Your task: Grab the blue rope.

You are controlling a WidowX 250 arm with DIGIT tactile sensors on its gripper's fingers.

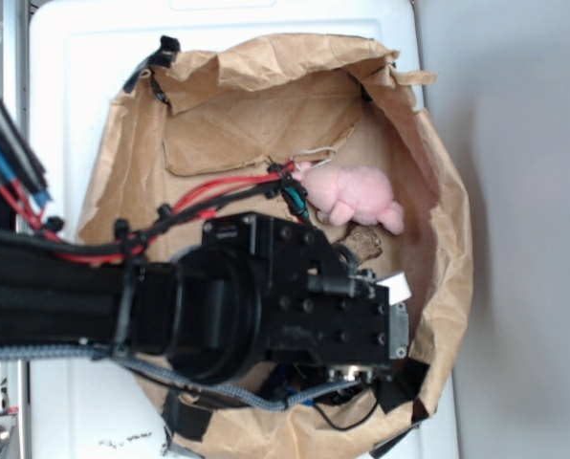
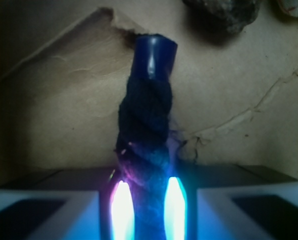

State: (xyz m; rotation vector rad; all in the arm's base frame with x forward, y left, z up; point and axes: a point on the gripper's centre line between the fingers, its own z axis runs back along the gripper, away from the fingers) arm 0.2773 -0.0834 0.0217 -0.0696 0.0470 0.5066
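Here the tool [image 2: 145, 205] is pinching the blue rope [image 2: 148, 120], whose blunt end points away over the brown paper [image 2: 54, 100].

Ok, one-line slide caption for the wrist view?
Blue rope, capped end up, between the end effector fingers on brown paper.

A white table top [image 1: 75, 57] is covered by crumpled, torn brown paper [image 1: 247, 105], its raised edges fixed with black tape. On the paper, a pink plush toy [image 1: 354, 194] is seen near the middle. Just below the toy, a rough brown lump [image 1: 365, 241] is laid. The blue rope [image 2: 146, 125] is stretched across the paper, its blunt end towards the lump.
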